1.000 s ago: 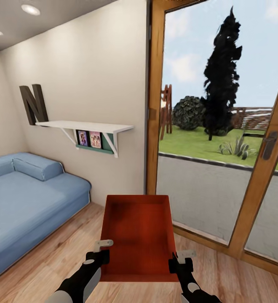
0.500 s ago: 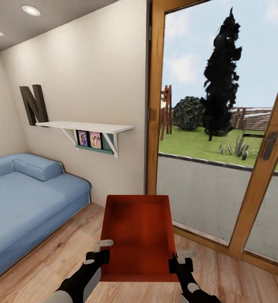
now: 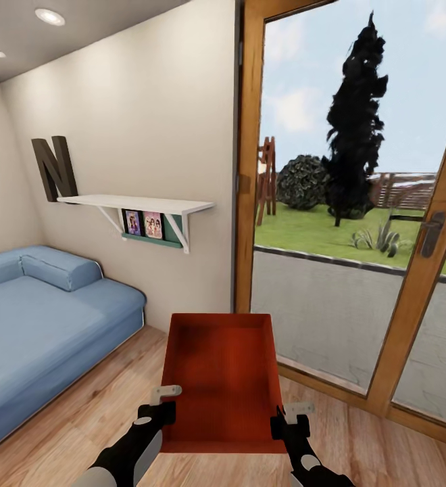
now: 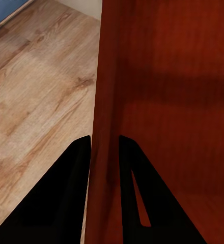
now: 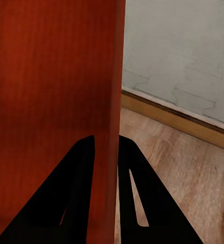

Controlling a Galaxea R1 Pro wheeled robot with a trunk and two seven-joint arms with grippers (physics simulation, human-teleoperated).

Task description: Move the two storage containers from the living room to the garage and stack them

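Head view: red-orange storage container at 6 o'clock, carried level over wood plank floor; left gripper and right gripper each clenched on a side wall, presumably for balanced two-arm transport toward the garage.

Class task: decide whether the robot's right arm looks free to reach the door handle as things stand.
Probably not: the right gripper is shut on the storage container, shared with the left gripper; the door handle sits well beyond.
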